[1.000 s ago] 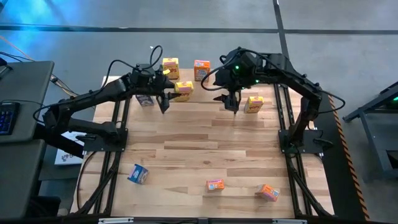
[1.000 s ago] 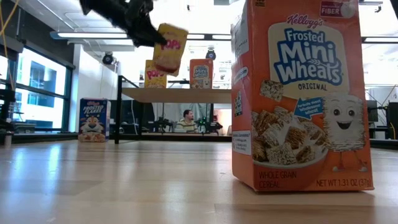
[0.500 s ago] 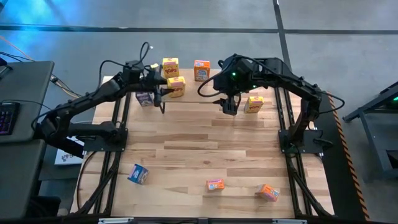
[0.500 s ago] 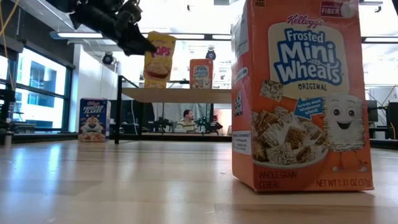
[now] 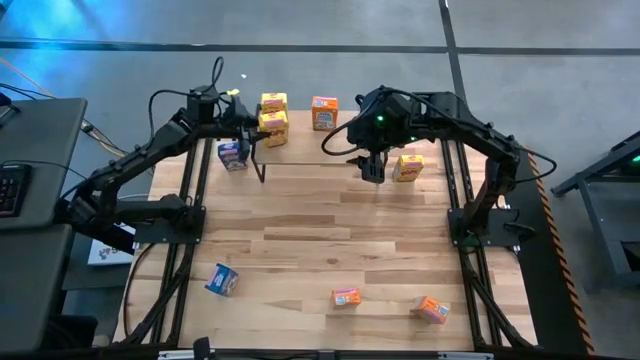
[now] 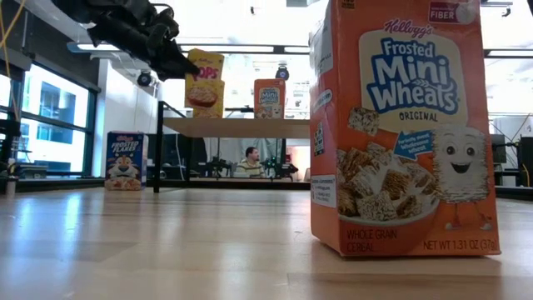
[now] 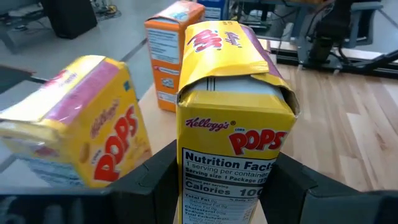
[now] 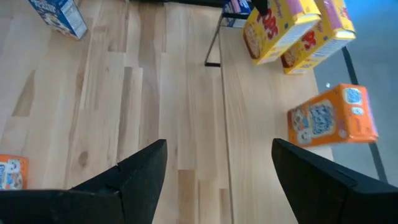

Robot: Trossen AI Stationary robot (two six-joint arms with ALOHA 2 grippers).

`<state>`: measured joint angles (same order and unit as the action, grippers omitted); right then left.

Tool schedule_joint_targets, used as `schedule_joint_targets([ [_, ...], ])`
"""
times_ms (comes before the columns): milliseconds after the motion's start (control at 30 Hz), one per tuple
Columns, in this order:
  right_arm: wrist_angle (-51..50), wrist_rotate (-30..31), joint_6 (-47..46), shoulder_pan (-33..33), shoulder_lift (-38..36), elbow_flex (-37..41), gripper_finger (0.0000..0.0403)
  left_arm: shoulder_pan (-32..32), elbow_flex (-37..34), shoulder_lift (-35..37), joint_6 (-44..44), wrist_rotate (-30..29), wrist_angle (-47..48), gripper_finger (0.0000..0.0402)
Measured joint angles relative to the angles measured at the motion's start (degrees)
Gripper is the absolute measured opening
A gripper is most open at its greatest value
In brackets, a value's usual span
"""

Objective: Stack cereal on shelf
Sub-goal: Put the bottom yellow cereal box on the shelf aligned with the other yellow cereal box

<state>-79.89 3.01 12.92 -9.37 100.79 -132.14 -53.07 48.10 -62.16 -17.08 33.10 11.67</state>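
My left gripper [image 5: 262, 126] is shut on a yellow Pops cereal box [image 6: 205, 65], held at the shelf [image 6: 237, 127]. The box is right in front of a second yellow box [image 6: 204, 98] that stands on the plank; whether the two touch, I cannot tell. An orange box [image 6: 269, 98] stands upright on the shelf too. In the left wrist view the held box [image 7: 233, 124] fills the middle, between my fingers. My right gripper [image 5: 372, 166] is open and hovers over the table, left of a yellow box [image 5: 407, 167] lying there. My left gripper pinches the yellow box between its two fingers, which sit on opposite sides of it beside the nutrition panel [image 7: 189, 186]. The fingers [image 6: 179, 65] come from the table's left, slanting down. The box is upright with its bottom at the shelf plank.
A blue box [image 5: 232, 155] stands on the table by the shelf's black legs. Near the table's near edge lie a blue box [image 5: 222, 280] and two orange boxes [image 5: 346, 297] [image 5: 432, 309]; one fills the right of the low view [image 6: 400, 125]. A person [image 6: 251, 160] sits beyond the table.
My left gripper has moved toward the far edge and over the shelf, carrying the yellow box. The box has turned from tilted to upright and now sits right in front of the yellow box on the plank.
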Motion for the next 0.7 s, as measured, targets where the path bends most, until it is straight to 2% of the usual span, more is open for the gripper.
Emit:
schedule_joint_targets([
  [133,-0.5,0.0,-1.4,0.0,-0.9,0.0,0.0282,-1.0,0.0,-1.2,0.3,2.9,0.1,0.0168],
  [333,0.9,0.6,-3.6,1.2,-1.4,2.9,0.0282,-1.0,0.0,-2.5,0.3,3.1,0.1,0.0168],
  [467,6.1,2.6,-3.9,1.6,-5.1,13.1,0.0282,-1.0,0.0,-2.5,0.0,3.1,0.0,0.0168],
  [700,24.9,2.5,-5.2,1.5,-17.3,35.7,0.0282,-2.2,0.0,-2.5,-0.2,4.0,-0.6,0.0168],
])
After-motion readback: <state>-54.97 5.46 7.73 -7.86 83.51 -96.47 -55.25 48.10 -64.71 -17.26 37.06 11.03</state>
